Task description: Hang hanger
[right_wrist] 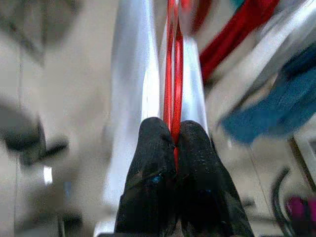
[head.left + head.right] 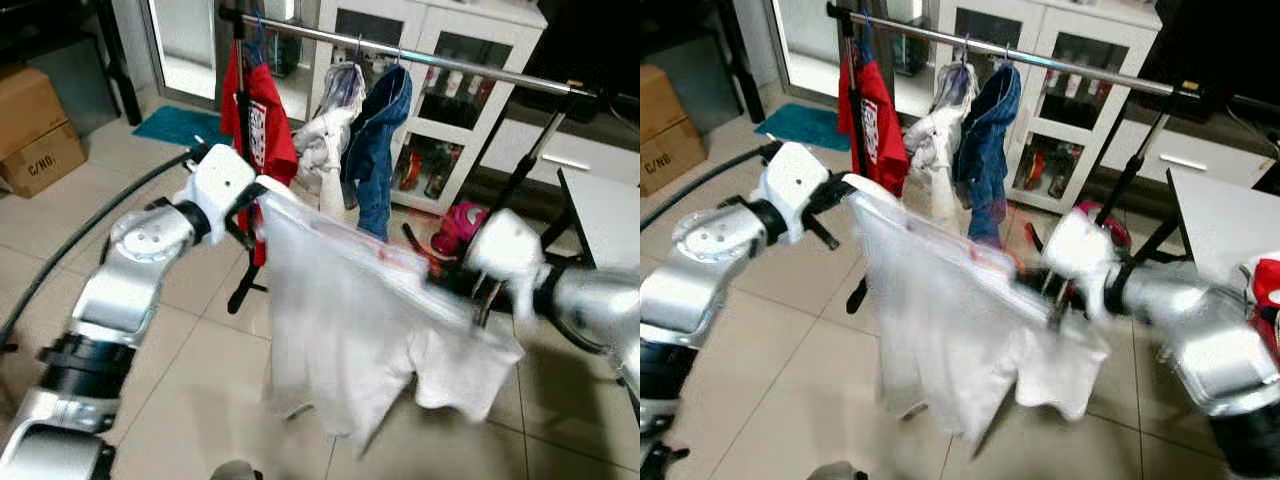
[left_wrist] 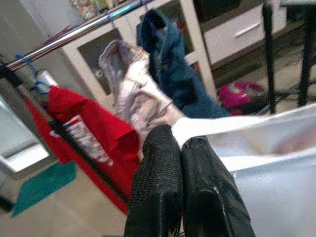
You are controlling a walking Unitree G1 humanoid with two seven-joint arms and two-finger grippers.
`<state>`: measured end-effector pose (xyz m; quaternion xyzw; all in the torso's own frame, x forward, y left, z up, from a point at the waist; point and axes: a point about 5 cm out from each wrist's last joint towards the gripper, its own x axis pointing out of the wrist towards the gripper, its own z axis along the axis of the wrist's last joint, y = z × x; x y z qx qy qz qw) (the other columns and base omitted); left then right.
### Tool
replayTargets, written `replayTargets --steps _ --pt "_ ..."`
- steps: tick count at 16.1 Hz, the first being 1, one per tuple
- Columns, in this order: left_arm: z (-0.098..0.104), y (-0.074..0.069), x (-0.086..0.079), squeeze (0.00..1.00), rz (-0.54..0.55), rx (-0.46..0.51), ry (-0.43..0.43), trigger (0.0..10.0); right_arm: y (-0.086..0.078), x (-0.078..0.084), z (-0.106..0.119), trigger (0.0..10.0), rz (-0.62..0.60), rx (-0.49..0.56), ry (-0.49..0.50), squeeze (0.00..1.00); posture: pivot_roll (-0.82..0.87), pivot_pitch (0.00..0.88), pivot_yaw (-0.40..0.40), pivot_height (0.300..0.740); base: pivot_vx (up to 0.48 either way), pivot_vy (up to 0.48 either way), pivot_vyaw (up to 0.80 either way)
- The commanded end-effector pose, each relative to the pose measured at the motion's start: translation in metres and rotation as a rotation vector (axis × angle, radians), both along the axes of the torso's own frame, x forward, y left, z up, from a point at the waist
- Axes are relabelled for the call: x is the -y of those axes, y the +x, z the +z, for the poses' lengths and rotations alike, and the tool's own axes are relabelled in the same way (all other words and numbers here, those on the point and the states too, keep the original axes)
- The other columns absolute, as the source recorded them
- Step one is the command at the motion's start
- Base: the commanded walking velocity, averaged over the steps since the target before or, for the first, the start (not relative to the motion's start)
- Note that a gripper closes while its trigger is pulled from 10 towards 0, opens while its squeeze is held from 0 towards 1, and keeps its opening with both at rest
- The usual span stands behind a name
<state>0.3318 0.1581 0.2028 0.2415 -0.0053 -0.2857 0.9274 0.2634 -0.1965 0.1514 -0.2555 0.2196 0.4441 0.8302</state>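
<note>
A white T-shirt [image 2: 350, 330] on a red hanger [image 1: 174, 74] is stretched between my two arms in front of the clothes rail [image 2: 440, 60]. My left gripper [image 2: 255, 205] is shut on the shirt's left shoulder; its fingers [image 3: 182, 182] press together on the white cloth. My right gripper [image 2: 480, 300] is shut on the red hanger at the shirt's other end, its fingertips [image 1: 163, 143] clamping the red wire. The shirt hangs low and slanted, well below the rail.
On the rail hang a red shirt [image 2: 258, 120], a pale garment [image 2: 325, 135] and a blue garment [image 2: 375, 150]. A white cabinet [image 2: 440, 90] stands behind. Cardboard boxes [image 2: 35, 125] sit at far left, a table corner [image 2: 600, 210] at right, a pink object [image 2: 458, 225] on the floor.
</note>
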Motion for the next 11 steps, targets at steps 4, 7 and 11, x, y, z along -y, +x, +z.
replayTargets --steps 4,7,11 --pt "0.063 0.003 0.028 0.0 -0.124 0.206 -0.324 0.0 -0.008 -0.026 -0.028 0.0 0.044 -0.068 -0.053 0.0 -0.01 0.0 -0.071 0.74 0.0 0.0 0.0" --pt "0.074 -0.002 0.049 0.0 -0.239 0.198 -0.396 0.0 -0.004 -0.046 -0.034 0.0 0.1 -0.05 -0.058 0.0 0.0 0.0 -0.073 0.74 0.0 0.0 0.0" --pt "0.095 -0.006 0.06 0.0 -0.29 0.256 -0.469 0.0 0.002 -0.052 -0.039 0.0 0.123 -0.064 -0.155 0.0 0.01 0.0 -0.081 0.74 0.0 0.0 0.0"
